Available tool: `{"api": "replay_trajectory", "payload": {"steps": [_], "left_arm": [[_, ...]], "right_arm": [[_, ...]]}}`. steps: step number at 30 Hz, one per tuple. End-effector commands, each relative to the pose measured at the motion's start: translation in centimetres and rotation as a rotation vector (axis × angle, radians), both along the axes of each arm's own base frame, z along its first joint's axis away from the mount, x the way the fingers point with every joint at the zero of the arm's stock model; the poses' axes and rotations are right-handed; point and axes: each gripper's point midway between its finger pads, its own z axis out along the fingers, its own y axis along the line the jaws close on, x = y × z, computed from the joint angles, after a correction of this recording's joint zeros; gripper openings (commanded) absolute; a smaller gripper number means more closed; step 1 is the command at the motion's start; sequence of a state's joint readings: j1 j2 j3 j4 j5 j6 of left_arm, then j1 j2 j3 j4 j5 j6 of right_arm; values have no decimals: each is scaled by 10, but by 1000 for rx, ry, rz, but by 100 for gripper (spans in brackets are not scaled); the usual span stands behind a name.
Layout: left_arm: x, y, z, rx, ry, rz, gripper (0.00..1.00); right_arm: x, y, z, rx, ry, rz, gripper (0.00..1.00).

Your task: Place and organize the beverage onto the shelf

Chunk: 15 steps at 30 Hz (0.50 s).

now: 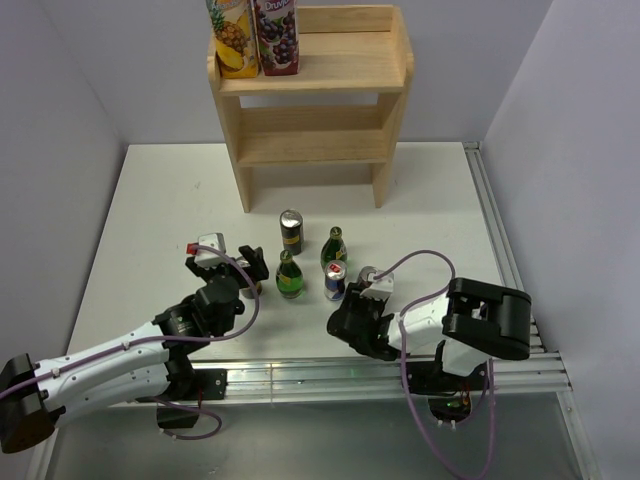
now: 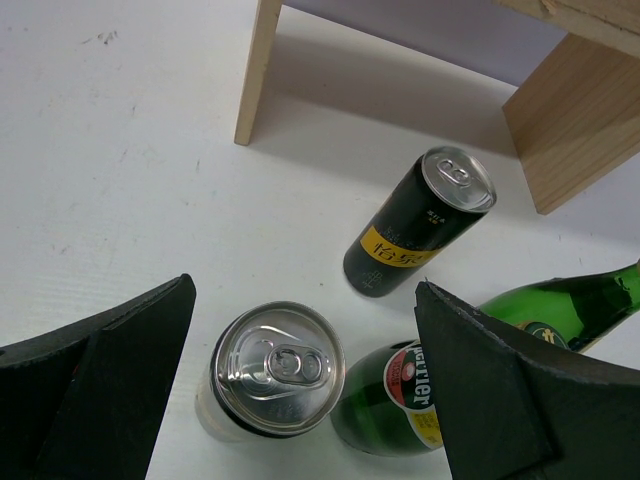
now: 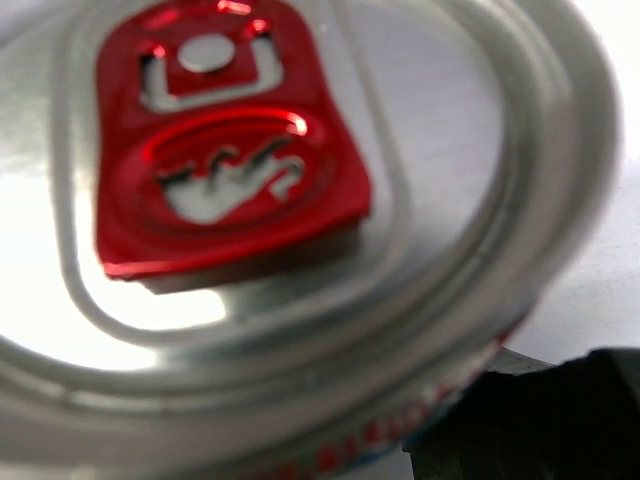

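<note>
The three-tier wooden shelf stands at the far middle with two juice cartons on its top tier. On the table stand a black can, two green bottles and a blue-and-silver can with a red tab. My left gripper is open, its jaws either side of a white can without touching it. My right gripper is right at the red-tab can, which fills its view. Only one finger shows beside it.
In the left wrist view a Perrier bottle stands against the white can, with the black can and a second bottle beyond. The shelf legs stand behind. A metal rail runs along the table's right edge.
</note>
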State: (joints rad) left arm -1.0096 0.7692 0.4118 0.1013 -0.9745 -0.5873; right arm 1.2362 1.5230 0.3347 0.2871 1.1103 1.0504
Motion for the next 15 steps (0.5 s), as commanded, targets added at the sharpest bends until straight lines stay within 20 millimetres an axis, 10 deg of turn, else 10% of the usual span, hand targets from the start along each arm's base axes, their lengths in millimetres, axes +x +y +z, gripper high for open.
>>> {"api": "replay_trajectory", "payload": {"steps": [1, 5, 15], "left_arm": [[-1, -1, 3, -20, -15, -2, 99], [-1, 0, 3, -24, -16, 0, 99], [-2, 4, 7, -37, -27, 9, 99]], "right_arm": [[1, -5, 2, 5, 2, -39, 0], [-3, -28, 24, -30, -7, -124, 0], [-2, -8, 182, 51, -190, -80, 0]]}}
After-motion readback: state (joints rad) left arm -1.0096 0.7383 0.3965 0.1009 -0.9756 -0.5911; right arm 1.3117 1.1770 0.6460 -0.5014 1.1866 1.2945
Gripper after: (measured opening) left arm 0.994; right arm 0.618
